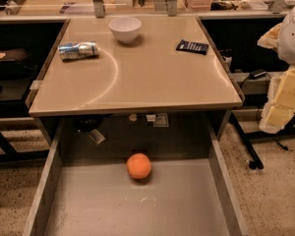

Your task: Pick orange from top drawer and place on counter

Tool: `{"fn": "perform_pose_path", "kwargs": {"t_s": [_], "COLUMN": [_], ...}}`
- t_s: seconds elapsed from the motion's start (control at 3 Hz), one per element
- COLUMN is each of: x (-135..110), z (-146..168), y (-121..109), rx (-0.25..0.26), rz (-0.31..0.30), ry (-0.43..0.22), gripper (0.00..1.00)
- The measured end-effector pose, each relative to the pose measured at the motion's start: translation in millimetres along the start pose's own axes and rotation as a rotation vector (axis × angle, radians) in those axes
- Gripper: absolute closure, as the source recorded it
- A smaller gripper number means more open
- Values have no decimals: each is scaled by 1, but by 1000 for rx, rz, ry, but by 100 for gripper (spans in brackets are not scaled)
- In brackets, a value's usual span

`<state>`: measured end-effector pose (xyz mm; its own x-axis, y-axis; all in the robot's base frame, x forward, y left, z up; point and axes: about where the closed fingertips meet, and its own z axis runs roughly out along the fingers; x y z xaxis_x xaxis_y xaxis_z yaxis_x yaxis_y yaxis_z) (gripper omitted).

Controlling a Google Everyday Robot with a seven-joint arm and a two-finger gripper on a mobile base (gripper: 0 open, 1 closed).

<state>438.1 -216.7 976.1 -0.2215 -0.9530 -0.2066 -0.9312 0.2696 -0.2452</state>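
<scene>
The orange (pixel 138 165) lies on the grey floor of the open top drawer (pixel 98 205), near its back and a little left of the middle. The drawer is pulled out below the front edge of the beige counter (pixel 152 77). My gripper is in view. It is the white and pale yellow bulk (pixel 286 82) at the right edge, level with the counter and apart from the orange.
On the counter stand a white bowl (pixel 125 29) at the back, a crushed silver can (pixel 78 50) lying at the left and a dark flat packet (pixel 192 46) at the right. A dark stand leg (pixel 246 146) crosses the speckled floor to the right of the drawer.
</scene>
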Motion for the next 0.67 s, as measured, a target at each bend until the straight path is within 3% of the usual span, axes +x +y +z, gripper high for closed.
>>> {"fn": "perform_pose_path", "kwargs": {"t_s": [0.33, 0.67], "x": [0, 10], "z": [0, 29], "y": [0, 13], "rx": [0, -35], "rz": [0, 22], "ry": [0, 2], "gripper": [0, 0]}}
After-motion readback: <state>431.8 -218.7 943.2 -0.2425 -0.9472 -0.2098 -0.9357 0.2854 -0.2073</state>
